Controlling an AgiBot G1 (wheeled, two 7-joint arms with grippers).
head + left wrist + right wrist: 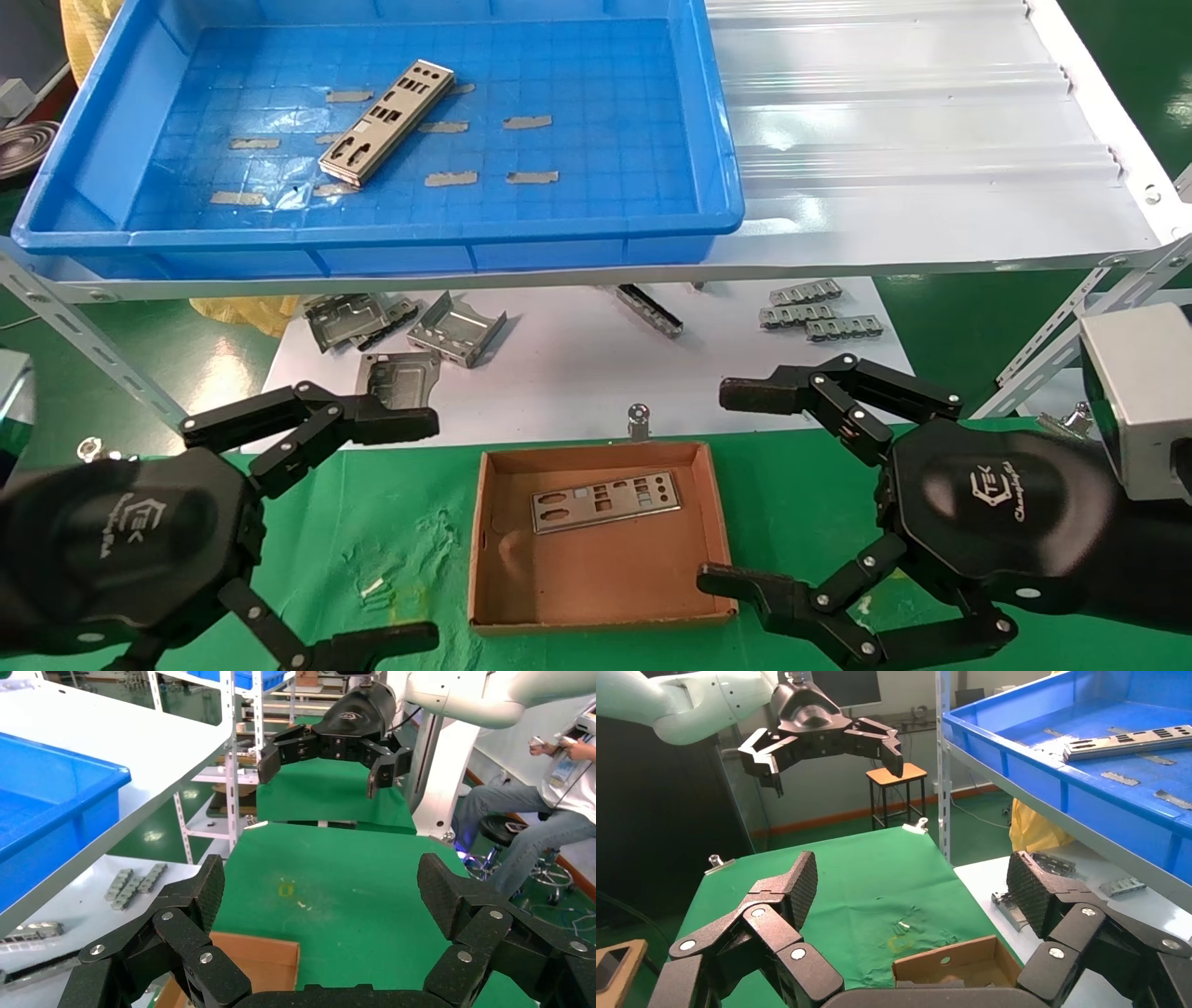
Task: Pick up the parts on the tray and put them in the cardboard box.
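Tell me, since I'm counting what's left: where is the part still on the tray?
In the head view, one part lies diagonally left of centre on the tray floor, among grey tape strips.

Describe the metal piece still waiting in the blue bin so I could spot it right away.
Look at the big blue bin on the white shelf at the back. A long flat silver plate lies slanted on its grid floor, punched with round and oblong holes. It is far larger than the small grey tape strips scattered around it.
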